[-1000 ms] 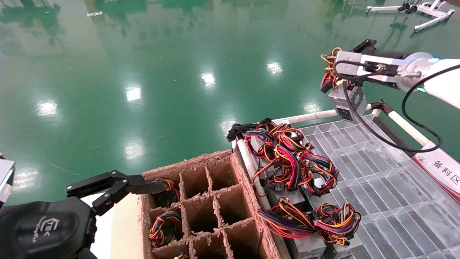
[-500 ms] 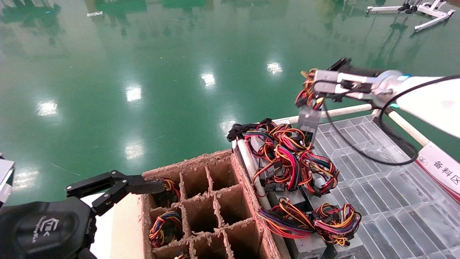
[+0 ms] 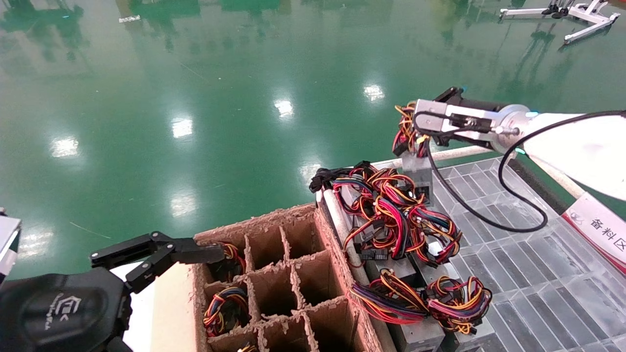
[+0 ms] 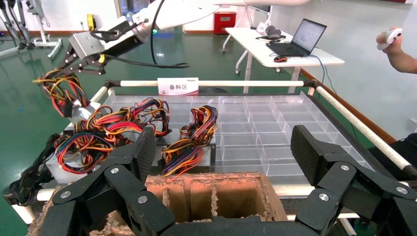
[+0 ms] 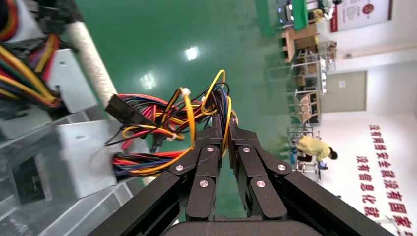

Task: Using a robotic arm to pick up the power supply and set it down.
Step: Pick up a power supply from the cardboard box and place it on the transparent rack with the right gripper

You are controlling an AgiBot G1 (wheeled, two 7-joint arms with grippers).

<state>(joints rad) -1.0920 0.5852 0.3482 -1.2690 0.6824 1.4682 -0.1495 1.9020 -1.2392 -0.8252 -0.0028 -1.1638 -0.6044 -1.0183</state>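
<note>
The robotic arm (image 3: 562,142) reaches in from the right, white-shelled with a silver wrist block. My right gripper (image 3: 412,133) (image 5: 223,120) is shut on the red, yellow and black wire bundle (image 5: 167,123) of the power supply (image 3: 419,173) (image 5: 83,157). The grey box hangs low at the far left corner of the clear tray (image 3: 513,254), right beside the heap of other supplies. Whether it touches the tray I cannot tell. The left wrist view also shows the power supply (image 4: 78,112). My left gripper (image 3: 186,252) (image 4: 223,147) is open and holds nothing, parked over the cardboard box (image 3: 254,222).
Several other power supplies (image 3: 396,215) with tangled wires lie along the tray's left side. The divided cardboard box (image 4: 216,182) holds more wire bundles (image 3: 225,305). White rails (image 3: 455,154) edge the tray, with a sign (image 3: 601,230) on the right rail. Green floor lies beyond.
My right gripper has carried the power supply left and down, from high over the tray's far right side to the far left corner by the heap. The left arm has not moved.
</note>
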